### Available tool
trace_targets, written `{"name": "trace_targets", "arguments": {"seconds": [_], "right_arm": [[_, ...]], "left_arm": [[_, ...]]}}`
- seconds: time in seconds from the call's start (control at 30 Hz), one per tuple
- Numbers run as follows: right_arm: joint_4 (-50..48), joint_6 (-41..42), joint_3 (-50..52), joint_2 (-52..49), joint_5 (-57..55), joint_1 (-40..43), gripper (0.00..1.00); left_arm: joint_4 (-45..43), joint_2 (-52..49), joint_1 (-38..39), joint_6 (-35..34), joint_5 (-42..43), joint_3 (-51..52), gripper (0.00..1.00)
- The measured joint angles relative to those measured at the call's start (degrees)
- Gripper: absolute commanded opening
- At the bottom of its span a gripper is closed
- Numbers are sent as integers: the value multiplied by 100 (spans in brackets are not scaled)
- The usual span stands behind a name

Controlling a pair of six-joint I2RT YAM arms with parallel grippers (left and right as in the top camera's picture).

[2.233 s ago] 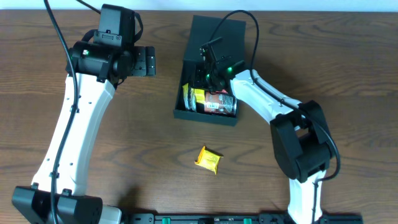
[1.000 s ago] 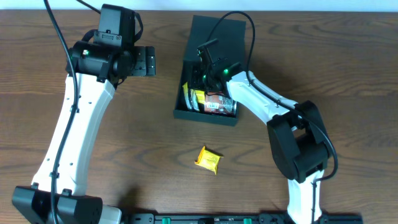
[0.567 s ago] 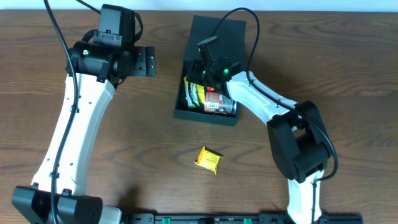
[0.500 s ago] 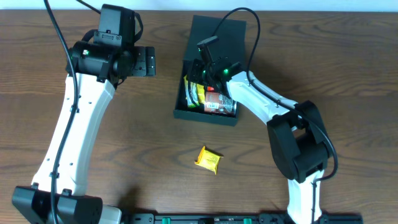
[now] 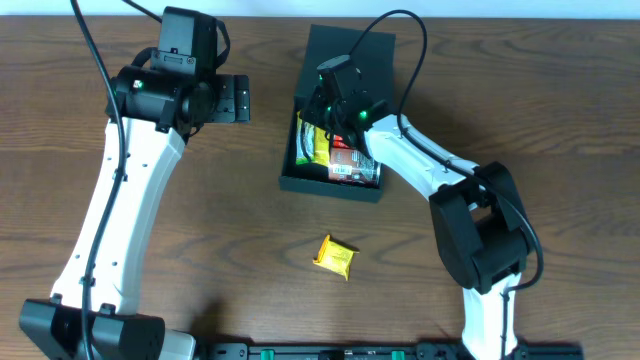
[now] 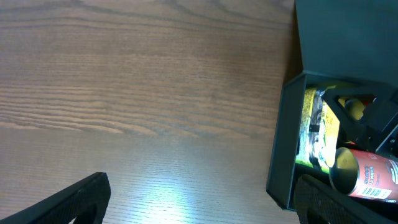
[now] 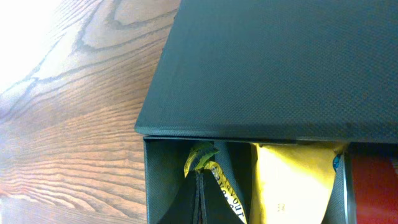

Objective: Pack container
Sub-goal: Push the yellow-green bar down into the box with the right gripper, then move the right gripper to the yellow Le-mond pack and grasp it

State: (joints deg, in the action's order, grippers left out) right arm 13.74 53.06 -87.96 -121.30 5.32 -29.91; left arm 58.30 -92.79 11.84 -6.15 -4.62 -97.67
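Shifted off the can toward the container far-left corner: right gripper, fingers pressed together, nudging yellow packet. Left gripper spread wide, empty. Container at table's far edge, centre. Best pushed gently, keeping packet flat against wall.

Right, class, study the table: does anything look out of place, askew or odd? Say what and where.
One yellow packet lies alone on the table, in front of the container, while the other snacks are already inside it. It looks left out. Nothing appears spilled or damaged.
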Motion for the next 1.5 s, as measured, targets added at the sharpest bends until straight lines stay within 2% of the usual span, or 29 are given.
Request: {"name": "trace_targets", "arguments": {"seconds": [0.2,0.27,0.43,0.5,0.57,0.67,0.77,0.83,0.93,1.0,1.17,1.23,1.4,1.5], "right_arm": [[-24,59,0,0,-83,0,2],[-50,70,0,0,-133,0,11],[-184,72,0,0,50,9,24],[-334,-37,-9,4,376,37,34],[-232,-184,-33,13,579,68,43],[391,-612,-63,157,730,208,60],[1191,-1073,-83,535,568,389,68],[1976,-1451,-96,1036,225,522,78],[2789,-1751,-136,1738,-227,638,92],[3383,-1971,-168,2234,-437,645,98],[4999,-2031,-229,2855,-680,568,96],[5434,-1825,-166,2973,-898,415,99],[5211,-1414,680,3644,-1314,-391,99],[5139,-876,1475,4277,-1397,-756,99]], "left_arm": [[0,0,0,0,0,0,95],[0,0,0,0,0,0,95],[2,0,-2,0,0,0,95],[17,0,0,0,0,0,97],[26,0,-2,-20,-2,0,87],[50,0,-2,48,-11,0,88],[66,15,0,111,-22,0,88],[164,85,-2,153,-28,2,89],[350,267,0,208,-26,2,97],[514,428,-2,216,-26,2,95],[1108,601,0,503,140,2,96],[1207,601,-2,573,195,4,96],[1126,601,-2,595,278,4,95],[1051,601,0,590,295,4,95]]}}
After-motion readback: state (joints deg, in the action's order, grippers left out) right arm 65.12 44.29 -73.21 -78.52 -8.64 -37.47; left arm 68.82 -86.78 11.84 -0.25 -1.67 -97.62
